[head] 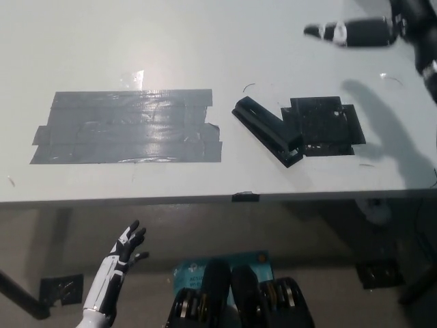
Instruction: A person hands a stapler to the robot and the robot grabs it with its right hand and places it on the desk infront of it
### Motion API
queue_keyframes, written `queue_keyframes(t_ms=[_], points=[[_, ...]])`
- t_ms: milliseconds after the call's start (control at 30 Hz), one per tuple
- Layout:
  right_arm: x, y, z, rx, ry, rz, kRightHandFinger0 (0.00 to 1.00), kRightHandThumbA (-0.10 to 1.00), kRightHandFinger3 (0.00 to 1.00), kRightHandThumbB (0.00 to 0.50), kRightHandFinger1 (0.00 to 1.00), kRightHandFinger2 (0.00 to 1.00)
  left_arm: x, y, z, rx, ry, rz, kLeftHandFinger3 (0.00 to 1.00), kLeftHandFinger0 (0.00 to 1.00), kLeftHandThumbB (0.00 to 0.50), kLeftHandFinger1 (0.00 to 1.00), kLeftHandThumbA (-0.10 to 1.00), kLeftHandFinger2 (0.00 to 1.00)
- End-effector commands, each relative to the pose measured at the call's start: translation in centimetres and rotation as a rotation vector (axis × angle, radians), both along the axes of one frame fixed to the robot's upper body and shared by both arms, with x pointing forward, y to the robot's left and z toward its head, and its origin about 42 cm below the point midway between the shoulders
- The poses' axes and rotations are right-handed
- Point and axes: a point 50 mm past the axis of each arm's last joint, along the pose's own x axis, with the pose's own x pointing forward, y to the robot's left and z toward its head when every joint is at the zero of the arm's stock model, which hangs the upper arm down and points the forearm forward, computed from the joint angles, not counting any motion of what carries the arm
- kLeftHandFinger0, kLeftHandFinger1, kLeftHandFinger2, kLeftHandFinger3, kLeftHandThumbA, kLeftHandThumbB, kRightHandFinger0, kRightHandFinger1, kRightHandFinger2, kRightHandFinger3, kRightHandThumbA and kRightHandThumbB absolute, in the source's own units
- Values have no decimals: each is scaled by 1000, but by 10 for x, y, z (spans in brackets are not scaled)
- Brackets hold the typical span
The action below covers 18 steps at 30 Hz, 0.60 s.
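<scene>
White desk [205,41]; black stapler [268,130] lying closed, angled diagonally.

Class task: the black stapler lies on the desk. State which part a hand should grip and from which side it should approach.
Grip the stapler across its long narrow body near the middle, coming from above. It lies flat and diagonal, so its two long sides are probably free for fingers.

We only catch part of the right hand [355,31] up top, smeared with motion blur, rest of the arm cut by the edge, so its fingers are unreadable. The left hand's [128,247] forearm runs off the bottom.
</scene>
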Motion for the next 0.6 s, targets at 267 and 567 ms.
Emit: queue_keyframes(t_ms=[267, 567], points=[[-185, 3, -147, 381, 175, 138, 1000, 1000, 1000, 366, 1000, 1000, 9, 4, 14, 40, -79, -29, 1000, 989, 500, 1000, 1000, 1000], [-185, 12, -250, 377, 485, 49, 1000, 1000, 1000, 322, 1000, 1000, 6, 3, 7, 35, -67, -26, 1000, 1000, 500, 1000, 1000, 1000]])
